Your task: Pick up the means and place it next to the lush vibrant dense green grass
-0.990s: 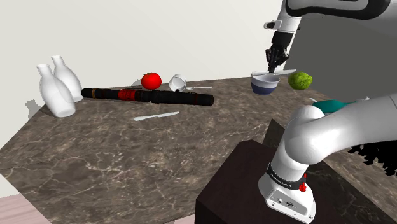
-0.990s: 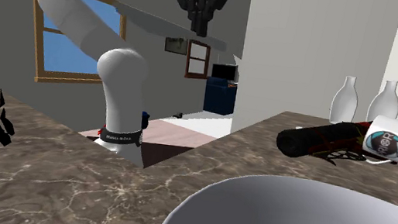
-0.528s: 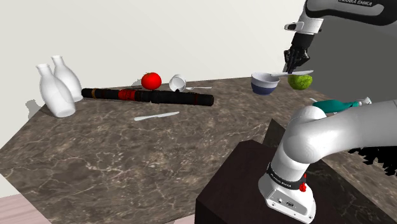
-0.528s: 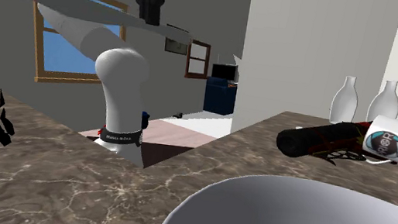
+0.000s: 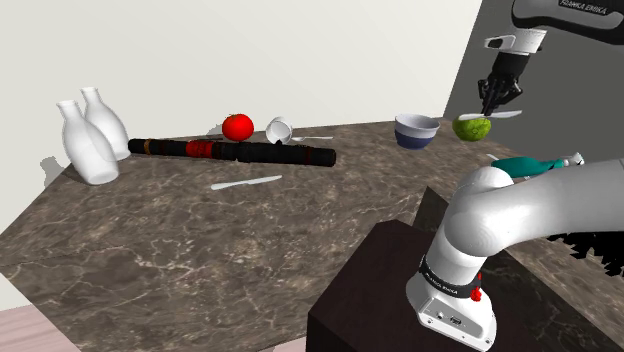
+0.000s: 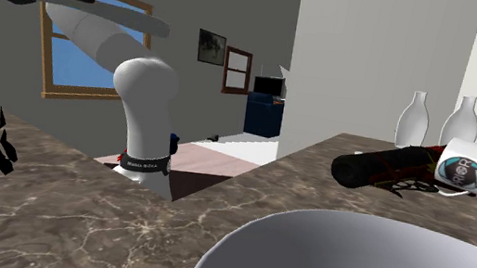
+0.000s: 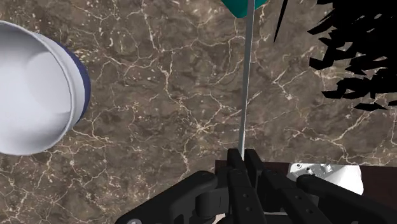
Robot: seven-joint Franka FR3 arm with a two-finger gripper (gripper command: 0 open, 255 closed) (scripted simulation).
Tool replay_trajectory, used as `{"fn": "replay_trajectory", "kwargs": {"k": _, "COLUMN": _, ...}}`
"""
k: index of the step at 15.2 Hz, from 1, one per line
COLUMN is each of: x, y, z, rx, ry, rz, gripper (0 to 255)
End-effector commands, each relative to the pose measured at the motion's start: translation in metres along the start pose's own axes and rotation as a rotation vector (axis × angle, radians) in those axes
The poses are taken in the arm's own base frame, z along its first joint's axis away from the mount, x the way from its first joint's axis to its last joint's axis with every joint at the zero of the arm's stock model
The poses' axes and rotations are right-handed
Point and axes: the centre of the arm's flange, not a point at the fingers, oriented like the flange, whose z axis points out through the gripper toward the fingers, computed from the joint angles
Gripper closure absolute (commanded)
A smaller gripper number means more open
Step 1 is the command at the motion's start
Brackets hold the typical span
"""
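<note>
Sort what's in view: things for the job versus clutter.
Job: gripper, thin utensil it clasps, black spiky plant.
Clutter: bowl, green fruit, tomato, mug, white bottles, black rod, white knife.

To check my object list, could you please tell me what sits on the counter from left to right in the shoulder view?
Two white bottles → red round fruit → white mug → blue-sided white bowl → green fruit → teal object.
</note>
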Motion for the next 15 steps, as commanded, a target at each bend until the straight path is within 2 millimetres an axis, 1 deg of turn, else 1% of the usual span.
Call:
{"fn": "replay_trajectory", "kwargs": {"k": 1, "x": -0.026, "y": -0.007, "z": -0.002, "rx": 0.001, "ry": -0.001, "rz": -0.001, "gripper": 255}}
{"fn": "replay_trajectory", "kwargs": {"k": 6, "x": -0.09, "y": -0.023, "z": -0.005, "rx": 0.001, "ry": -0.001, "rz": -0.001, "gripper": 255}}
{"fn": "replay_trajectory", "kwargs": {"k": 7, "x": -0.109, "y": -0.028, "z": -0.006, "rx": 0.001, "ry": -0.001, "rz": -0.001, "gripper": 255}}
{"fn": "replay_trajectory", "kwargs": {"k": 15, "x": -0.111, "y": -0.028, "z": 0.036, "rx": 0.001, "ry": -0.001, "rz": -0.001, "gripper": 255}}
